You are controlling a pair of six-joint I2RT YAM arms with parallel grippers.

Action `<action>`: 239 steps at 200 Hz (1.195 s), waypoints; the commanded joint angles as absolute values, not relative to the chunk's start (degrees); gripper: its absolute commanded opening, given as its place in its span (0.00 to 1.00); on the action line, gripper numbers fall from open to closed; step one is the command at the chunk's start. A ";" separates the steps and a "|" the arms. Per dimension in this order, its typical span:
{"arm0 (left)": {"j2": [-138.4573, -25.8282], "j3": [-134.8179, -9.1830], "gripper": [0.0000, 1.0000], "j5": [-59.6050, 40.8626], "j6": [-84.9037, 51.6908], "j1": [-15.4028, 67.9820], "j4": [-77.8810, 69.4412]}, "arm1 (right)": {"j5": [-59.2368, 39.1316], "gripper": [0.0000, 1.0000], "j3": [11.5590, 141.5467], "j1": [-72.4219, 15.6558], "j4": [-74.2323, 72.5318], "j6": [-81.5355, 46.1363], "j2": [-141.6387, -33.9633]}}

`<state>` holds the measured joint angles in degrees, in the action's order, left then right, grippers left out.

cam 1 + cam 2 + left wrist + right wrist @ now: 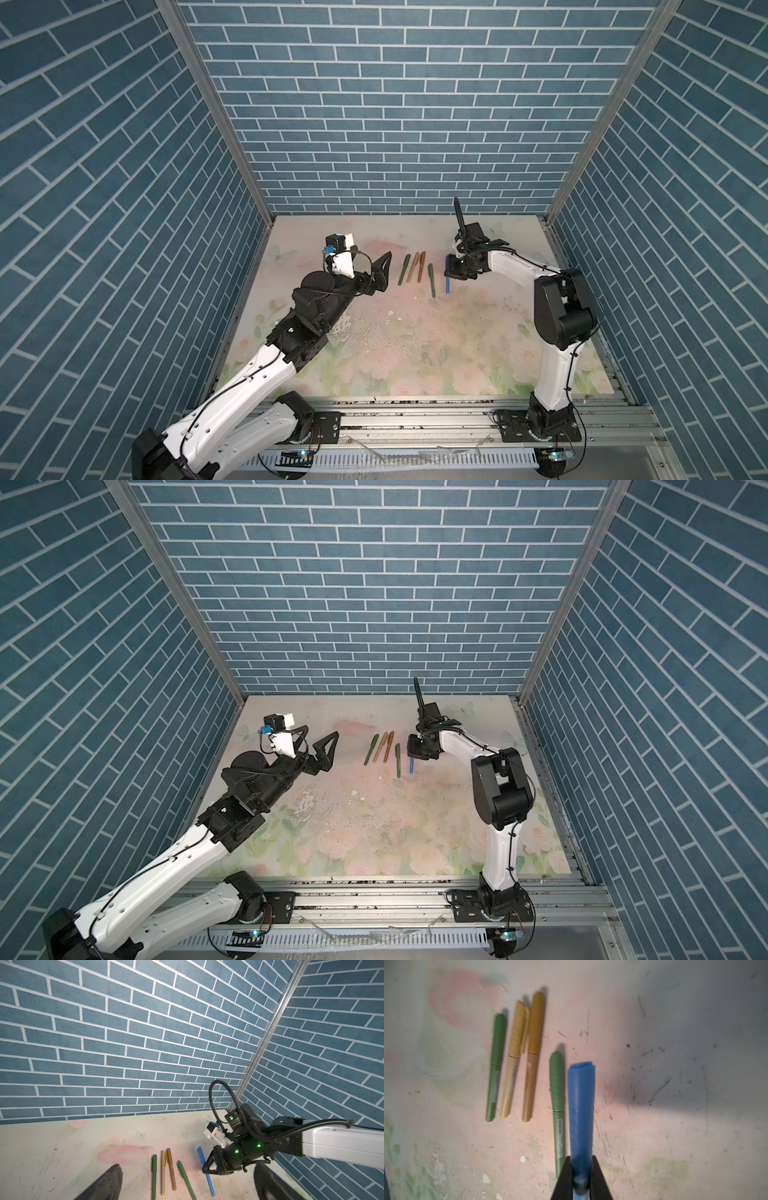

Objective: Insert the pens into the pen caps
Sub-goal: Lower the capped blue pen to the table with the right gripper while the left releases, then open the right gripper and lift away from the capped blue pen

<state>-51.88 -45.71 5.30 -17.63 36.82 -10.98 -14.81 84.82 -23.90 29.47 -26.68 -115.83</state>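
Right wrist: blue pen point(580, 1109) between jaws

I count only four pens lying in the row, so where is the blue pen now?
In both top views the blue pen is in the right gripper, just right of the nearest green pen.

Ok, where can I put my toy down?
The big flowery front of the table, between the four lying pens and the metal rail, is bare. So is the strip behind the pens, up to the brick wall. It is crowded in the middle: the pens lie between the open left tool and the right tool holding the blue pen.
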 commanded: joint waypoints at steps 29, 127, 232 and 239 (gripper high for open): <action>-52.13 -46.11 1.00 4.91 -18.08 36.85 -10.76 | -15.67 0.16 89.56 -24.27 34.32 -26.74 -121.26; -52.78 -46.41 0.99 4.22 -17.77 36.84 -10.42 | -16.38 0.32 90.62 -24.96 35.86 -27.40 -116.16; -55.97 -65.62 0.99 14.00 -6.04 36.83 14.65 | -11.20 0.51 74.37 -25.05 30.10 -23.64 -82.53; -55.16 -66.13 1.00 14.92 -6.43 36.91 16.34 | -9.34 0.53 72.99 -25.12 30.17 -22.81 -80.39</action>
